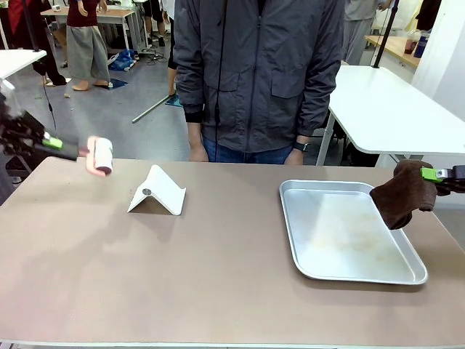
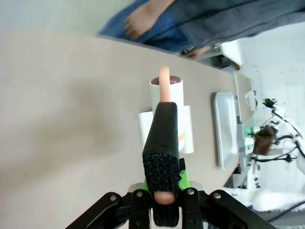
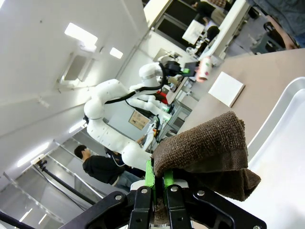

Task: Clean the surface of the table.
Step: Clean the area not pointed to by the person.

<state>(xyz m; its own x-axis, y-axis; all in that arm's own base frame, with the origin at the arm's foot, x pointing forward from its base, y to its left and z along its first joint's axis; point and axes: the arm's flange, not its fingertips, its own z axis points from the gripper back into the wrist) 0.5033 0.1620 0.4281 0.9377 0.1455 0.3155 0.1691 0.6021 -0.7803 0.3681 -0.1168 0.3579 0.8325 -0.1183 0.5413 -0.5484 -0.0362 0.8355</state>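
Note:
The brownish table (image 1: 218, 283) spreads across the front view. At its far left corner my left gripper (image 1: 52, 142) is shut on the black handle of a lint roller (image 1: 102, 155), held well above the top. In the left wrist view that gripper (image 2: 162, 193) clamps the handle, and the roller's (image 2: 167, 88) white roll points away over the table (image 2: 71, 119). At the right edge my right gripper (image 1: 434, 174) is shut on a brown cloth (image 1: 402, 195) that hangs over the tray's right side. The right wrist view has that gripper (image 3: 158, 185) pinching the cloth (image 3: 209, 152).
A shiny metal tray (image 1: 349, 234) lies on the table's right half. A white folded stand (image 1: 157, 191) sits left of centre. A person in a grey jacket (image 1: 258, 73) stands at the far edge. A white-topped table (image 1: 392, 109) is behind, to the right.

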